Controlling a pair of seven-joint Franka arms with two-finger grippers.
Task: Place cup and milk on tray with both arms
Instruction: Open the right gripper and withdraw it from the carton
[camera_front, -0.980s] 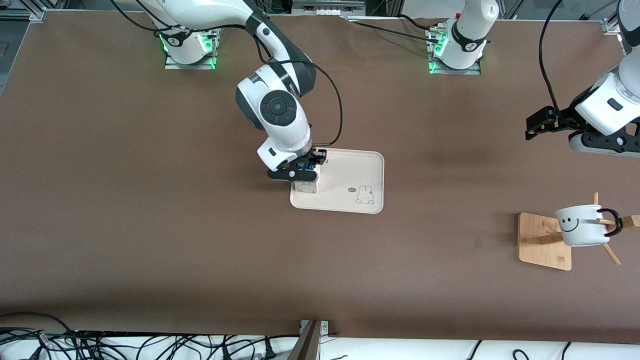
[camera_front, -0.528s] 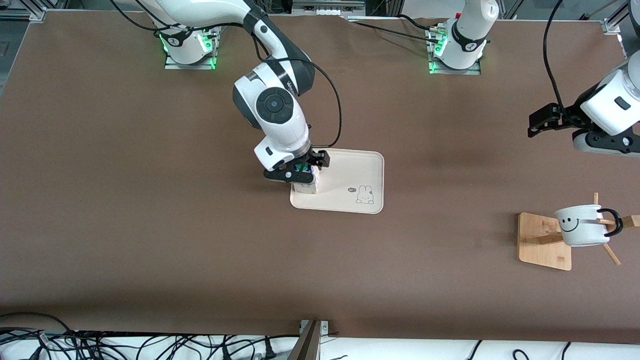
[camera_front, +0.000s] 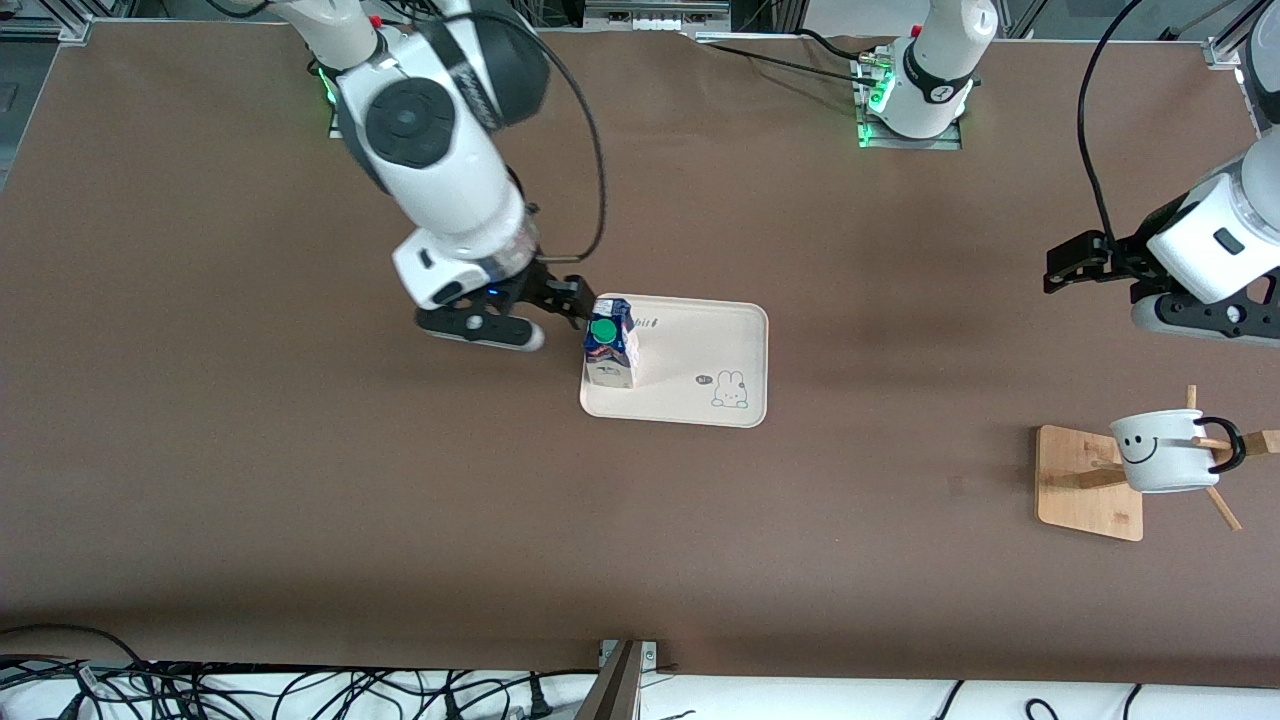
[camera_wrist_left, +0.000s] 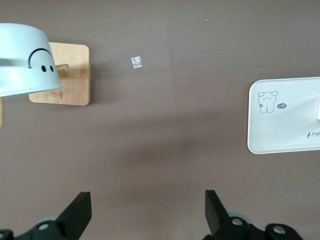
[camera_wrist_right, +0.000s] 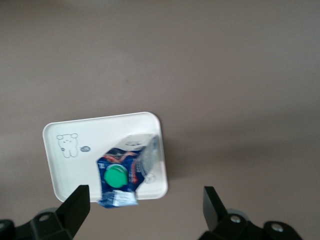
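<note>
The milk (camera_front: 609, 350) stands upright on the tray (camera_front: 700, 360), at the end toward the right arm, in the middle of the front view; the right gripper (camera_front: 520, 315) hangs just beside it over bare table, jaws spread and empty. The cup (camera_front: 1160, 452) is not yet on the tray: it hangs by its black handle on a peg of the wooden rack (camera_front: 1090, 485) at the lower right of the front view, well apart from the tray. The left gripper (camera_front: 1085, 262) hovers above the table near the rack, at the right edge of that view, jaws wide and holding nothing. The cup looks like glazed ceramic, so likely stiff, smooth, fairly slippery and breakable if knocked off. Its wall is probably too wide to span safely; the rim or the handle seems the better hold. It would likely need sliding off along the peg, and the light rack may shift or tip.
</note>
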